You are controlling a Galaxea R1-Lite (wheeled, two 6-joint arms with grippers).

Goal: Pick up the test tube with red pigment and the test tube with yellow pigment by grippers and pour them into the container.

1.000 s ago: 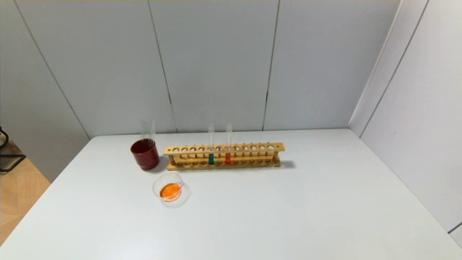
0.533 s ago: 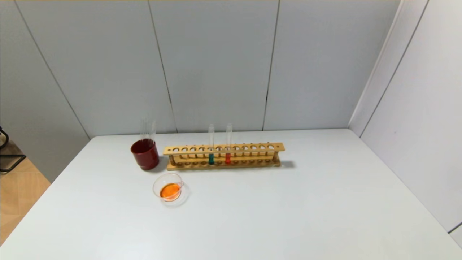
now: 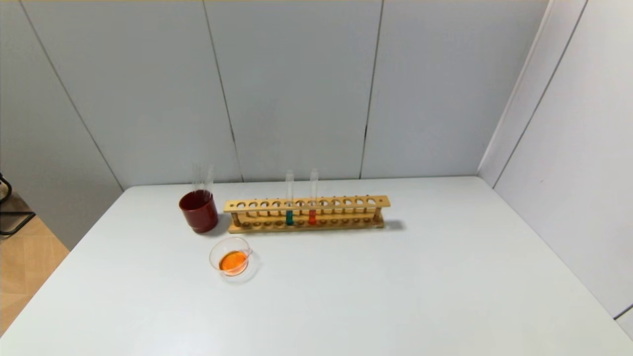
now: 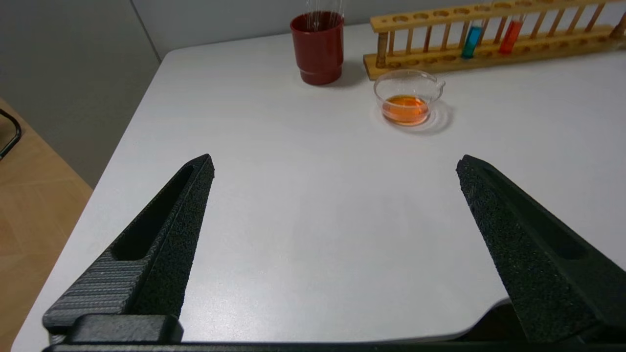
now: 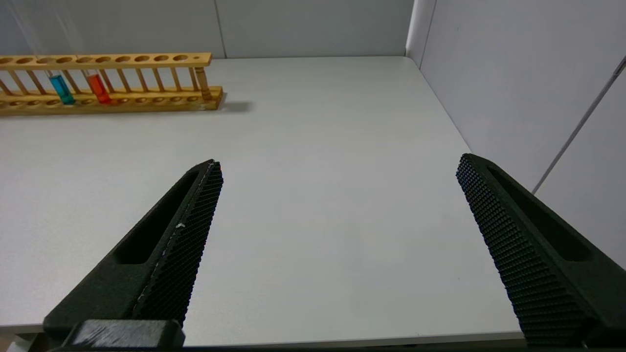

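Note:
The clear glass container (image 3: 233,259) sits on the white table in front of the cup and holds orange liquid; it also shows in the left wrist view (image 4: 408,95). Two clear tubes (image 3: 203,178) stand in the dark red cup (image 3: 199,212), their lower ends hidden inside it. No tube with yellow liquid shows. A tube with red liquid (image 3: 312,216) stands in the wooden rack (image 3: 346,201). My left gripper (image 4: 336,161) is open and empty over the table's near left. My right gripper (image 5: 340,161) is open and empty over the near right. Neither shows in the head view.
A teal-liquid tube (image 3: 289,217) stands next to the red one in the rack. Grey wall panels close the back and right sides. The table's left edge drops to a wooden floor (image 4: 29,195).

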